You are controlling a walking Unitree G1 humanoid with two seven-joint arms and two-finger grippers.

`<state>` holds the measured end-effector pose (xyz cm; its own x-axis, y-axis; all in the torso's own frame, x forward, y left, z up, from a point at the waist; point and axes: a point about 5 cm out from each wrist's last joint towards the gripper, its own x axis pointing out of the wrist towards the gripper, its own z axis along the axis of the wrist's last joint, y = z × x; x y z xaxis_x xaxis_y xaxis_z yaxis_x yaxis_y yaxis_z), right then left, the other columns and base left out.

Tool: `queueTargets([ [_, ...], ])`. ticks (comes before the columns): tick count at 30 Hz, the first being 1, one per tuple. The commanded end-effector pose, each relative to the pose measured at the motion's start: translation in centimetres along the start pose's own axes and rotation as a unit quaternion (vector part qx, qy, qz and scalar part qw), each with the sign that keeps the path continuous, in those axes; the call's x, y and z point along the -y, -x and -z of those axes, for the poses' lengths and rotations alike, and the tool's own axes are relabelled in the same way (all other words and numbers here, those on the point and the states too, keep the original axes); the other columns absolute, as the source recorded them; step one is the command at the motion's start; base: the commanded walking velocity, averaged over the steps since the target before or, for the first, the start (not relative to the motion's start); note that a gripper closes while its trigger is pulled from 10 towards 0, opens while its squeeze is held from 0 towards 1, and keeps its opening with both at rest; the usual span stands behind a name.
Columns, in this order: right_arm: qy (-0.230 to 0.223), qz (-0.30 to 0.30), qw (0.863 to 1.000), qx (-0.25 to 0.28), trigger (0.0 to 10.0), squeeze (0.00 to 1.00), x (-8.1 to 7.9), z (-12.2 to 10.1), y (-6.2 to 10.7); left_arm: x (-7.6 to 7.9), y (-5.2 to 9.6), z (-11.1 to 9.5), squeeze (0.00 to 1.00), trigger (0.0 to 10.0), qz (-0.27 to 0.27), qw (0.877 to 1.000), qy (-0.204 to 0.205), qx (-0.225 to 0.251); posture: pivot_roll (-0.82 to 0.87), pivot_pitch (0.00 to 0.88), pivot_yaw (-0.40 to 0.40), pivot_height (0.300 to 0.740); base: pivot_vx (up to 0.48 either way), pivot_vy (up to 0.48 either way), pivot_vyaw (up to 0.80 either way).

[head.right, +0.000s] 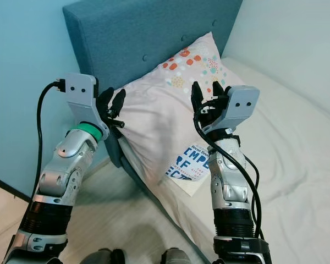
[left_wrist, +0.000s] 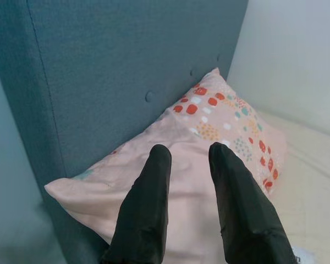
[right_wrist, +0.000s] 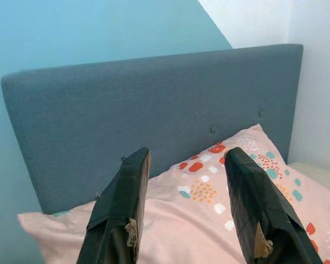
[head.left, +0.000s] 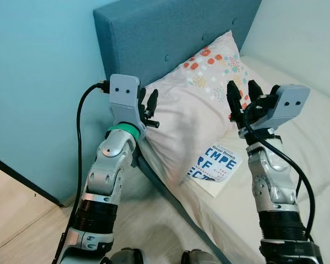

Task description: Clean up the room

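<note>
The bed point(head.left: 319, 143) is seen spread beneath and beyond both raised arms, its blue headboard point(head.left: 170, 33) standing ahead of the fingertips; the pink pillow point(head.left: 192, 104) is found propped against that headboard, directly ahead of and between the two grippers; the left gripper point(head.left: 149, 104) is held just at the pillow's near edge, its fingers parted a little with nothing between them; the right gripper point(head.left: 243, 97) is raised over the pillow's far side, its fingers spread wide and empty; the book point(head.left: 213, 165) is lying flat just below the right gripper, tucked against the pillow's lower edge. The pillow is judged soft and light, likely to sag if pinched at one corner, so two opposite edges would be the better hold; the book is judged stiff, thin and possibly slick-covered, best taken by its free edge over the sheet. The book's title is partly cut off by the pillow; the bed's foot is out of frame.
</note>
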<state>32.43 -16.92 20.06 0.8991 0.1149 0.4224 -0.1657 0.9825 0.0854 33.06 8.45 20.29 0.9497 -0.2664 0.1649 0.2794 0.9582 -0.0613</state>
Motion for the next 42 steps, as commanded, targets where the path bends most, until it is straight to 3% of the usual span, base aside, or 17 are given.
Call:
queueTargets([
  [1, -0.004, 0.011, 1.0, -0.005, 10.0, 0.0, 0.25, 0.42, 0.22, 0.06, 0.24, 0.54, 0.0, 10.0, 0.0, 1.0, 0.003, -0.007, -0.07, 0.004, 0.022, 0.74, 0.0, 0.0, 0.0],
  [10, -0.005, 0.013, 1.0, -0.007, 10.0, 0.0, 0.19, 0.52, 0.21, 0.06, 0.25, 0.46, 0.0, 10.0, 0.0, 1.0, 0.003, -0.004, -0.07, 0.006, 0.025, 0.74, 0.0, 0.0, 0.0],
  [42, -0.004, 0.017, 1.0, -0.022, 10.0, 0.0, 0.2, 1.18, 0.37, -0.04, 0.27, 0.49, 0.0, 10.0, 0.001, 1.0, 0.003, -0.006, -0.06, 0.003, 0.03, 0.74, -0.291, 0.0, 0.0],
])
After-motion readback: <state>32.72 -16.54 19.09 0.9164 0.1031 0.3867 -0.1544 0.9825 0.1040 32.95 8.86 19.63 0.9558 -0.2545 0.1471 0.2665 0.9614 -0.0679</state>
